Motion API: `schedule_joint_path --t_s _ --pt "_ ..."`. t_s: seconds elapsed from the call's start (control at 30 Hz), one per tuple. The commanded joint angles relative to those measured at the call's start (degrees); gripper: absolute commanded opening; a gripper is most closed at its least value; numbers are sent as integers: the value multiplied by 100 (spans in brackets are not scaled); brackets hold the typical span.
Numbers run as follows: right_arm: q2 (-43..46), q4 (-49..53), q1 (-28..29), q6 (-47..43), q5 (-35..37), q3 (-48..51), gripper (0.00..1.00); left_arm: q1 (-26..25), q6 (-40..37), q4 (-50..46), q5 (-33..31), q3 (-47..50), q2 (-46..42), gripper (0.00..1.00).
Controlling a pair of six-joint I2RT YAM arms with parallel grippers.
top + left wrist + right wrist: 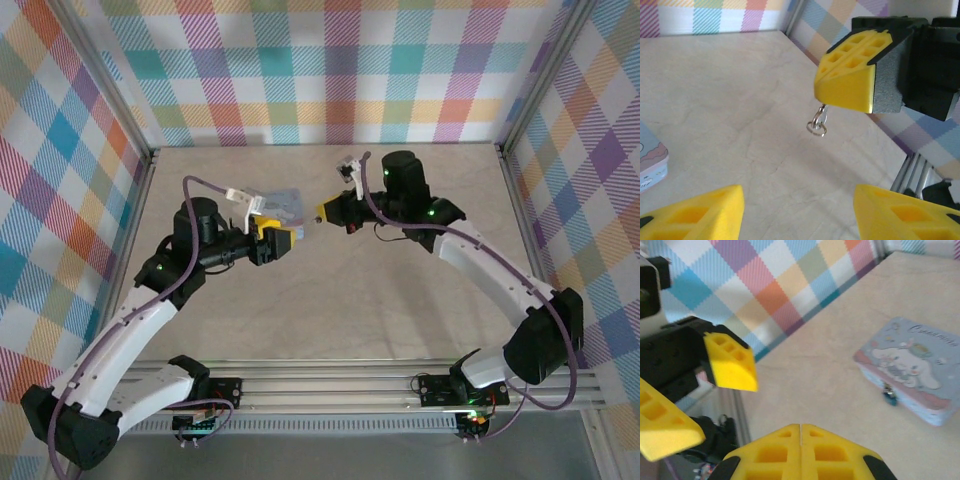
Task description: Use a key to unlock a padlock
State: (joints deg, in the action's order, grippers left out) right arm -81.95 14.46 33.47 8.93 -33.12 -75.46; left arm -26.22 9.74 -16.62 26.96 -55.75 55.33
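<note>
Plaid walls enclose the beige worktop (330, 310). On it the left gripper (799, 195) stands apart, and the right gripper (801, 437) is pressed together on a key (820, 116). The padlock (888, 395) hangs on the side wall of the cartoon tin (920, 360).

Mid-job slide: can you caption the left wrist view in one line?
Open left fingers face the shut right fingers, a key ring dangling from them over the table.

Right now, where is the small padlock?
In the right wrist view the padlock hangs on the near side wall of the cartoon-print tin, right of centre, on the table beyond the shut right gripper.
</note>
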Motion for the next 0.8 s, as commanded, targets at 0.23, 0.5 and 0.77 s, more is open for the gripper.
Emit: schedule_joint_path --t_s 0.23,0.5,0.77 --pt "-132 958 203 -1543 751 -300 0 74 1416 1493 671 534 296 58" --pt "-84 -78 127 -958 -561 58 0 65 2365 2769 896 851 724 53" --pt "-58 -1183 115 -229 -835 361 0 14 2511 3007 903 918 1215 45"
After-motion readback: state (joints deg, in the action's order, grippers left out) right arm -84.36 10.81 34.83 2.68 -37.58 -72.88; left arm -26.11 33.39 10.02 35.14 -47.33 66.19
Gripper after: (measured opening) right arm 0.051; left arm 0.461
